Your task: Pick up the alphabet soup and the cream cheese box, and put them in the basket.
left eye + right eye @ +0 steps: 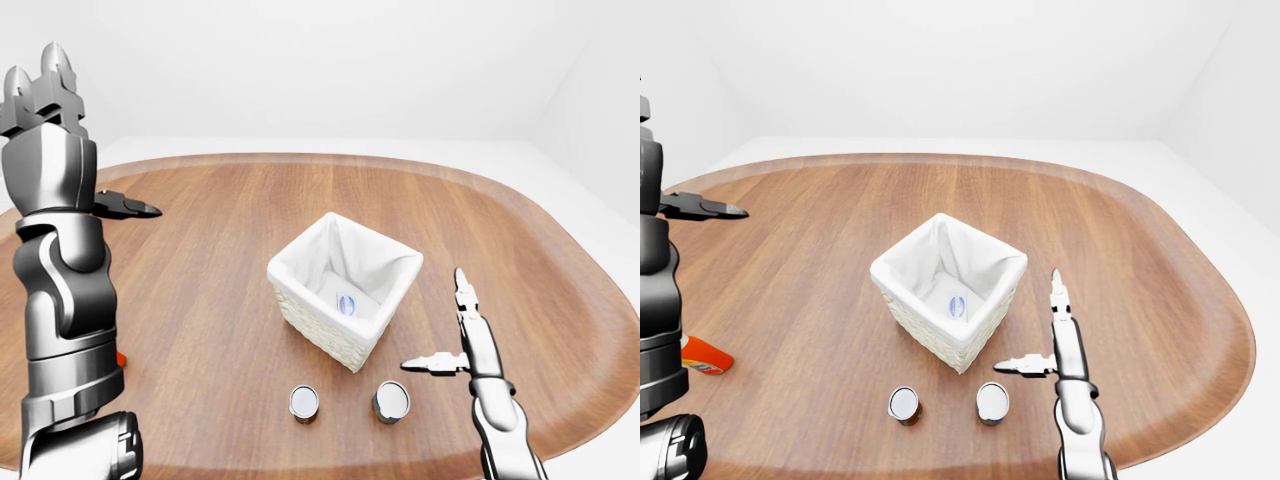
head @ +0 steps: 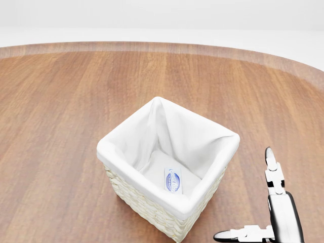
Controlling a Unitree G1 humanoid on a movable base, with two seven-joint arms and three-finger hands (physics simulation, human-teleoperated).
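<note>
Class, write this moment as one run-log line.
right hand: open, empty, beside basket | cream cheese box: in basket | left hand: raised, open

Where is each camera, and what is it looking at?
Head view: on the robot's head, looking down at the basket; right robot hand shows.
Left-eye view: on the head, wider over the table; both arms, left robot hand raised.
Right-eye view: same, shifted.
All share the basket.

Basket [image 1: 950, 290]; two cans [image 1: 904, 404] below.
</note>
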